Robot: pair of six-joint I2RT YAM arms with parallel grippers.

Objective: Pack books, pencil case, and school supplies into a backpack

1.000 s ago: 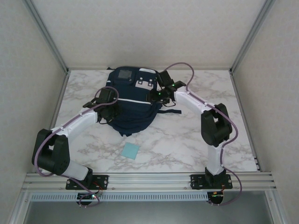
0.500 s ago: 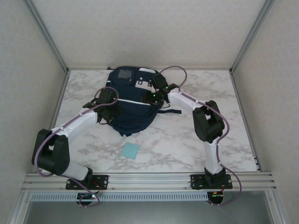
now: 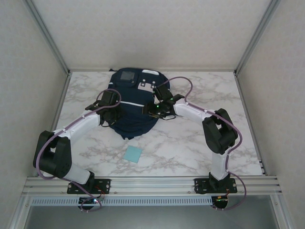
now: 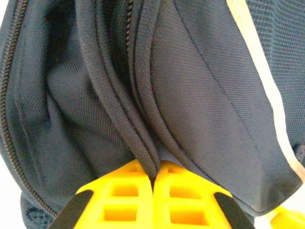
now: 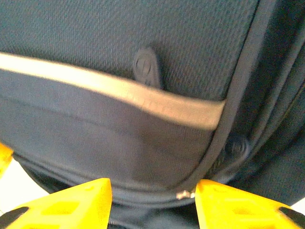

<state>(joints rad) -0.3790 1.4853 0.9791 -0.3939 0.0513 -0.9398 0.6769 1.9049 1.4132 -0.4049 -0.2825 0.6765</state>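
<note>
**Q:** Where is the backpack relative to the left gripper?
**A:** The left gripper sits at the backpack's left side. Its jaws are pressed together on a fold of piped fabric. The fold rises out of the pinch between the yellow fingers.

**Q:** And the right gripper?
**A:** It is at the backpack's right side. The jaws stand about halfway apart, with nothing clamped. The zipped edge of the backpack lies just beyond the gap. A metal zip end shows close to the right-hand finger.

**Q:** Position of the backpack on the table?
**A:** Flat, far centre, top end toward the back wall.

**Q:** Appearance?
**A:** Navy woven fabric. A white stripe crosses the front. A grey patch sits at the top end, with white tabs beside it. Dark round snaps show on the panel.

**Q:** Other task items?
**A:** A light-blue square pad lies on the table near the front, well apart from the backpack and both grippers.
</note>
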